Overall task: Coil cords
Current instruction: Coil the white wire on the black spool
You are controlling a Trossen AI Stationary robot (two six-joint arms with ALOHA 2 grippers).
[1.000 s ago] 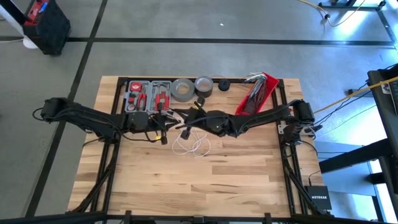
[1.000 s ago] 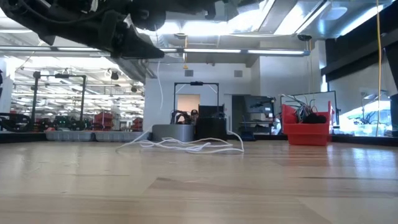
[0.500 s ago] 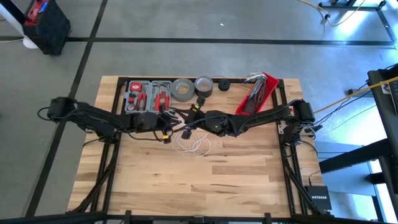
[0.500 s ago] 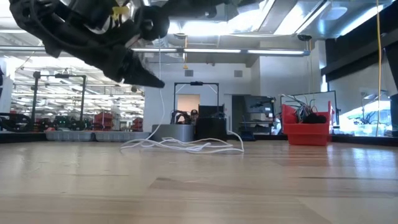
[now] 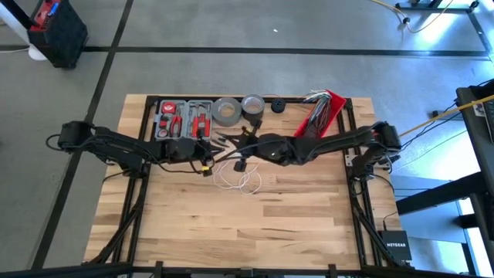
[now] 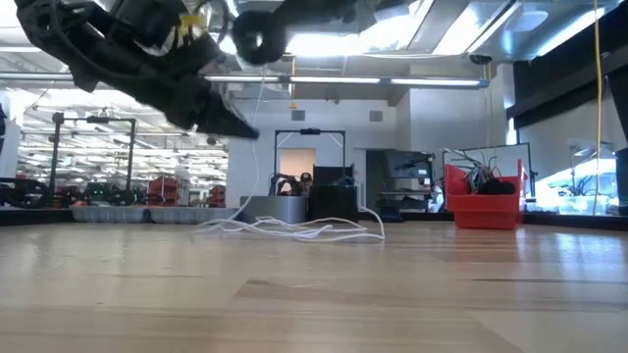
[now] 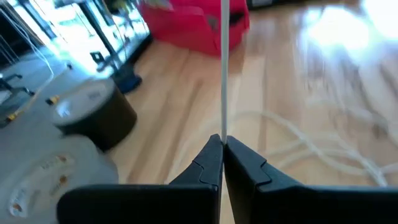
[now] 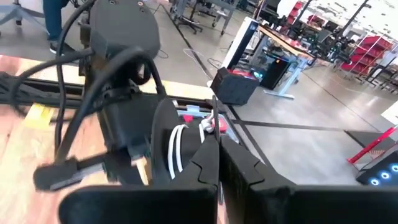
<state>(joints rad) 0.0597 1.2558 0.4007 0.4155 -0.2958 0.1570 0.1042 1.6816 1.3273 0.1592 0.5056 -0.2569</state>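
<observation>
Above the middle of the wooden worktop, the left pincer is closed on the thin white string-like cord, which rises taut to the closed right pincer, its slack looped just beneath both.

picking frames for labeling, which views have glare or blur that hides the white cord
Low view: bright ceiling lights glare behind the arms, which read as dark shapes, yet the white cord on the table stays clear. Left wrist view: the tape rolls and red bin are soft, glare washes the wood, the loops blur. High view: evenly lit. Right wrist view: the near arm is smeared.
</observation>
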